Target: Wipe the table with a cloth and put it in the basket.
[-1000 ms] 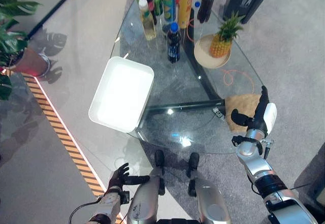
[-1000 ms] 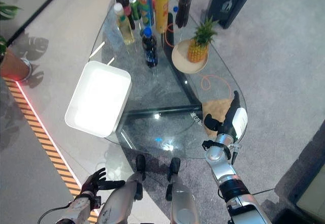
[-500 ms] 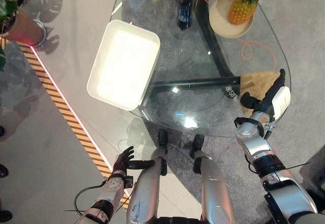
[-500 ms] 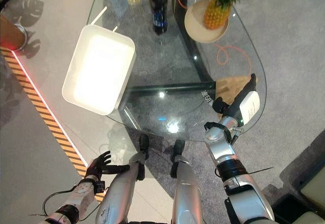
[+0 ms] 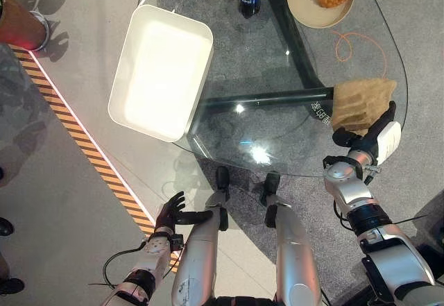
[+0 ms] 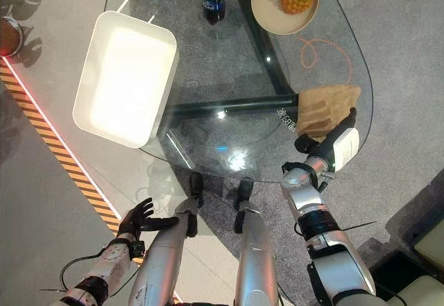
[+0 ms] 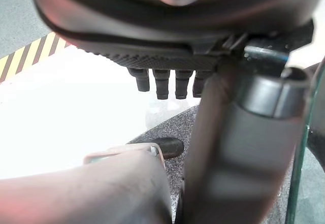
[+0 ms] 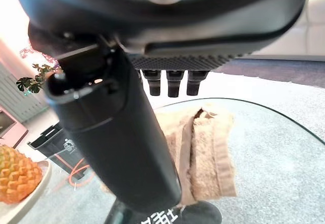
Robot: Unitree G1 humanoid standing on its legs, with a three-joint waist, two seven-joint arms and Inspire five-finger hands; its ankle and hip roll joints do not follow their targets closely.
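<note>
A ribbed tan cloth (image 5: 359, 103) lies rumpled at the rounded glass table's (image 5: 277, 56) three-o'clock edge. The right hand (image 5: 374, 131), fingers straight, hovers beside it. The rectangular white basket (image 5: 161, 71) sits at nine o'clock. The left hand (image 5: 170, 216) hangs relaxed, spread.

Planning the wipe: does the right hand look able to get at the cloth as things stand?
Probably yes. The right hand is at the glass table's near edge, open, right beside the tan cloth, with nothing between them. Contact itself cannot be confirmed.
</note>
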